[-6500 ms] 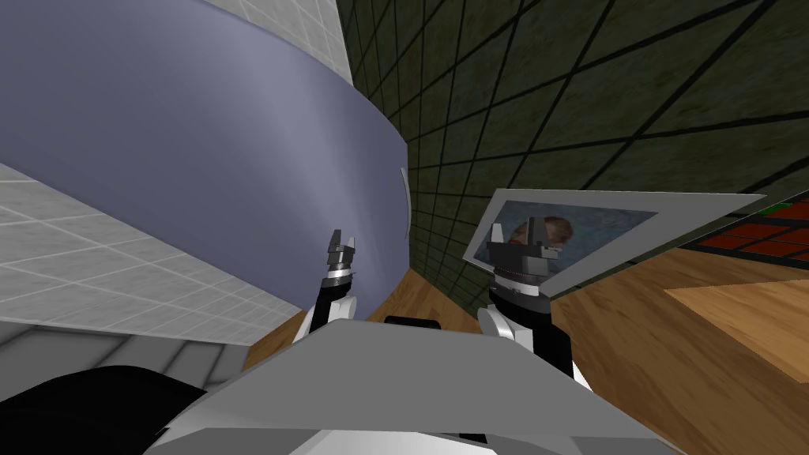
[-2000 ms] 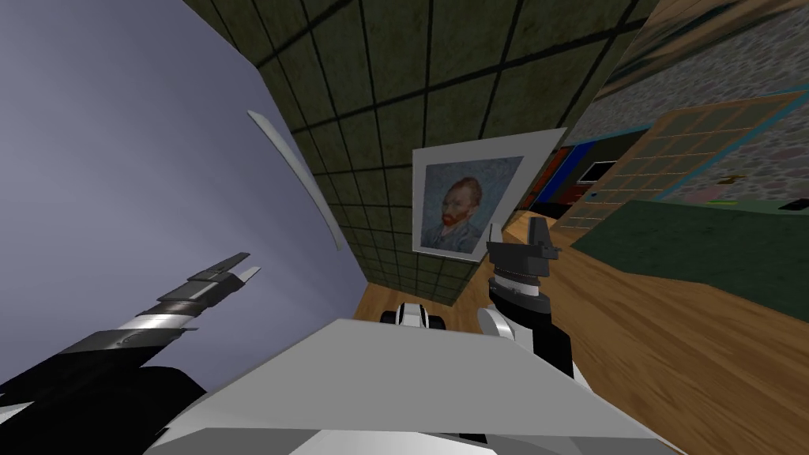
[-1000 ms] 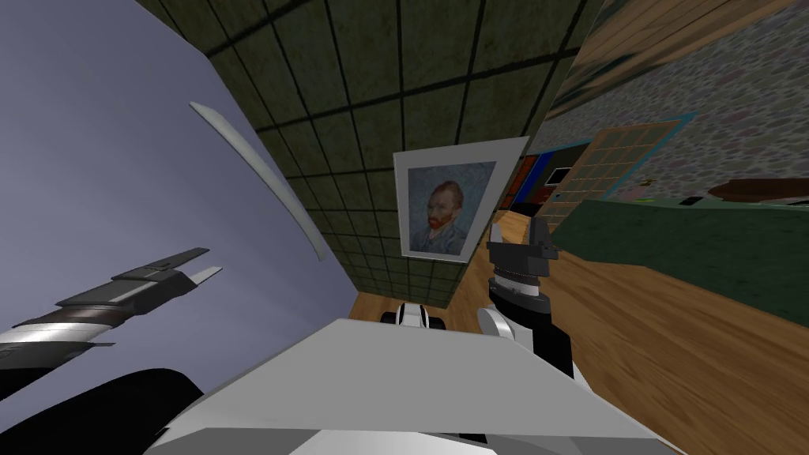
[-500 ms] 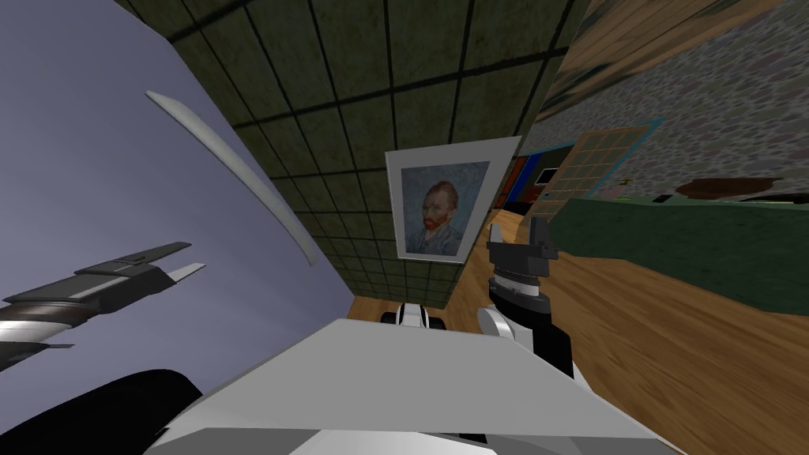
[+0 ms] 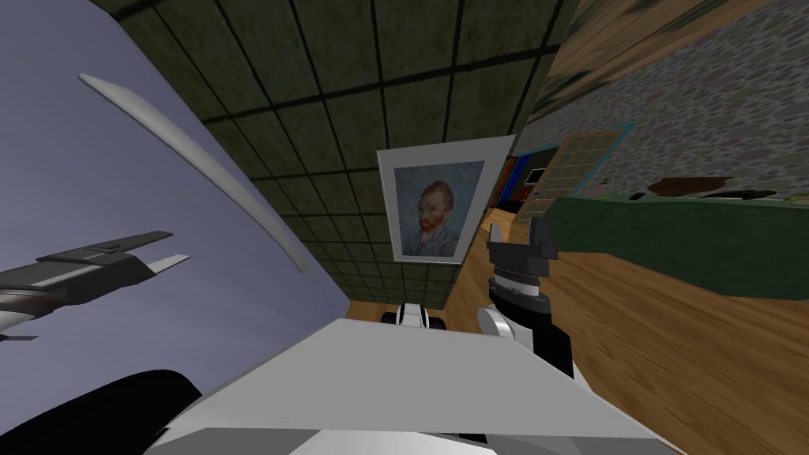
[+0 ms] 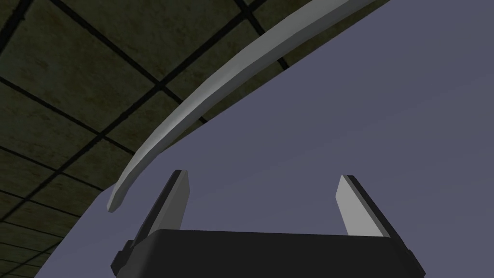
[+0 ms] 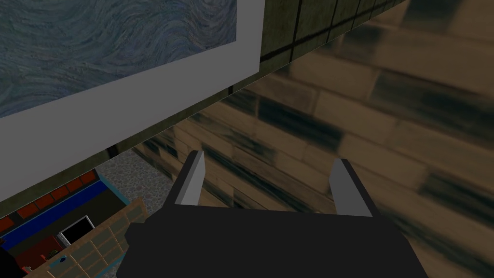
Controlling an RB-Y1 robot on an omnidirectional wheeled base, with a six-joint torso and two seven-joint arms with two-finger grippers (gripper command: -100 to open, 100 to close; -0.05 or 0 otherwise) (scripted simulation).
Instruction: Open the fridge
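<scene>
Two arms noted, each with fingers spread wide and nothing held. Left gripper is reached out before the blue-grey fridge door, facing its flat front. One end of the long curved grey handle lies near one finger, not touching. Handle runs along the door's edge beside a dark green tiled wall. Right gripper is held up at the robot's right, before a framed portrait
</scene>
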